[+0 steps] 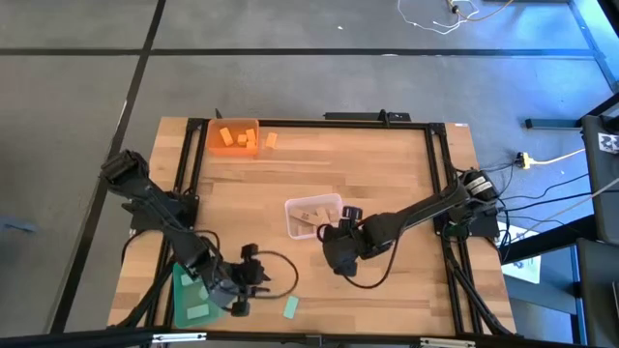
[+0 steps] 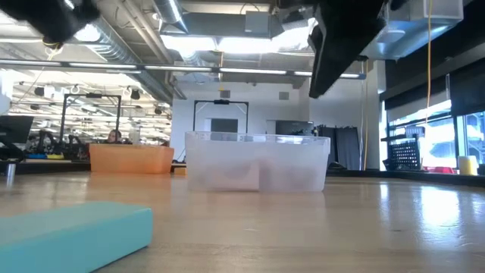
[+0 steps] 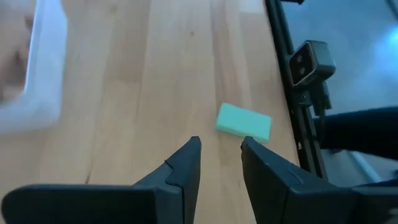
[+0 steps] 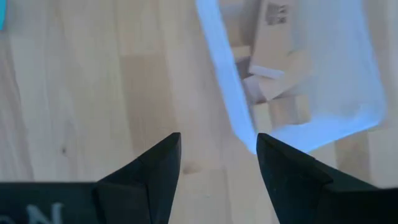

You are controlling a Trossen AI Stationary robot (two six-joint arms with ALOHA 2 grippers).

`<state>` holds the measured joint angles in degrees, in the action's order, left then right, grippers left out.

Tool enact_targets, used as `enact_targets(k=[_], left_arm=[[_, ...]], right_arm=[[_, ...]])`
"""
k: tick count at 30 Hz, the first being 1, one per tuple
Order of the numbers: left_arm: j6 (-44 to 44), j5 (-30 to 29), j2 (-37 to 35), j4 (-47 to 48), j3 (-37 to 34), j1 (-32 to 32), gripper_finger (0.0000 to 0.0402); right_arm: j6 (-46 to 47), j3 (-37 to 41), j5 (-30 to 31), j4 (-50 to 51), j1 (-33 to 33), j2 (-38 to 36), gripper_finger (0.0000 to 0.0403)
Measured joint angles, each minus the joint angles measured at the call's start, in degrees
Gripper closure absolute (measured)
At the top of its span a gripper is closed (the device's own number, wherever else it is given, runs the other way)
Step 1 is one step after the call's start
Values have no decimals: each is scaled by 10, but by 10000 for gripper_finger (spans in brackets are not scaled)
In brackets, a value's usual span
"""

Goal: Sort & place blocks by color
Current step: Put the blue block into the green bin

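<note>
High view — left hand [image 1: 253, 278] open, empty, near front edge, mint block [image 1: 290, 307] beside, right hand [image 1: 340, 242] open.

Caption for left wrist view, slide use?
Left pincer, open and empty, poised over the table before a lone mint green block.

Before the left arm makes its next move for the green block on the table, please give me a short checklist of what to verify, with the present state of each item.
1. Left hand open, holding nothing: ok.
2. Loose mint green block lies flat on the table, ahead of the left hand, free of neighbours: ok.
3. Green bin within reach beside the left arm: ok.
4. Right hand open, empty, away from the left arm's path: ok.
5. Clear bin holds tan blocks only: ok.
6. An orange block lies outside the orange bin: not ok.
</note>
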<state>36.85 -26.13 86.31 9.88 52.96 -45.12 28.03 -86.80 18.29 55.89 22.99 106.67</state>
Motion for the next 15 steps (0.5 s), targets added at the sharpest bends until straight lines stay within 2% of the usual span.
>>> enact_targets(k=[3, 7, 10, 15], left_arm=[[-35, -16, 26, 48, 56, -15, 296], [-38, -29, 61, 121, 122, -21, 296], [4, -48, 84, 158, 153, -17, 296], [102, -43, 110, 182, 180, 9, 296]], right_arm=[[0, 0, 21, 21, -3, -20, 194], [2, 0, 45, 41, -3, -56, 194], [3, 0, 64, 56, -3, -83, 194], [-3, 0, 93, 69, -3, -118, 194]])
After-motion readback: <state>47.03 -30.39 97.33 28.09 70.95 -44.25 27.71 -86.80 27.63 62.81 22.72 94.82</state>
